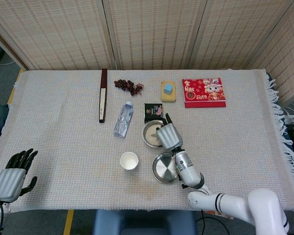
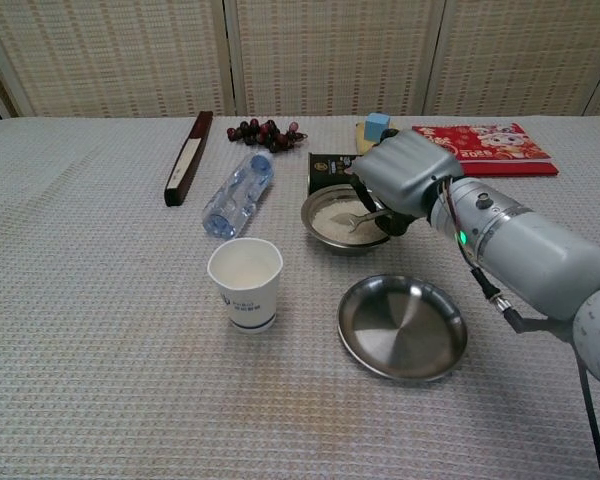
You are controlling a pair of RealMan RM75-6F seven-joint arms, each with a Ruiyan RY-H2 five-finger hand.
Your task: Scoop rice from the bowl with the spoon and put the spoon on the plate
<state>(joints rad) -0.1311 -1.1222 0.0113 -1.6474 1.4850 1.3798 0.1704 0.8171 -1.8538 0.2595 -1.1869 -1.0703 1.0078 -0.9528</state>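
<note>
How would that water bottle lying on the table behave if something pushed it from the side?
The water bottle lies on its side and looks round, so it would probably roll. It looks like thin clear plastic, so likely light and easy to dent. The woven tablecloth may slow it.

The right hand (image 2: 405, 180) has a smooth silver-grey shell and black fingers. Its forearm (image 2: 525, 255) is a grey cylinder with a small green light and thin black cables, then white. The left hand (image 1: 12, 176) looks alike.
</note>
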